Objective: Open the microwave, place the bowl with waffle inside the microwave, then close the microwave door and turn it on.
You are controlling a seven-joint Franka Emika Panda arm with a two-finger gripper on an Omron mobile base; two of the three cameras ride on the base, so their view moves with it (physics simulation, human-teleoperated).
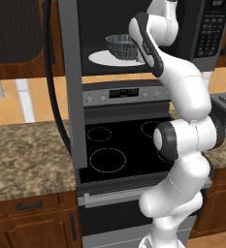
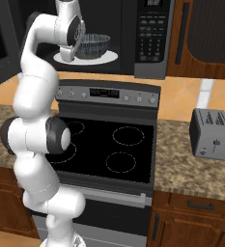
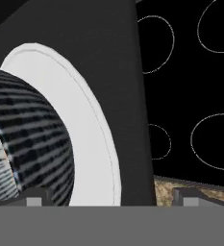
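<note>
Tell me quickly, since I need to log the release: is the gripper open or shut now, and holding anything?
Gripper: open, holding nothing; the bowl sits on the white turntable inside the microwave.

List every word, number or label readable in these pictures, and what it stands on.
None can be read.
microwave button panel: markings too small and blurred.
stove control display: pale digits, too blurred.
toaster: no lettering.
</note>
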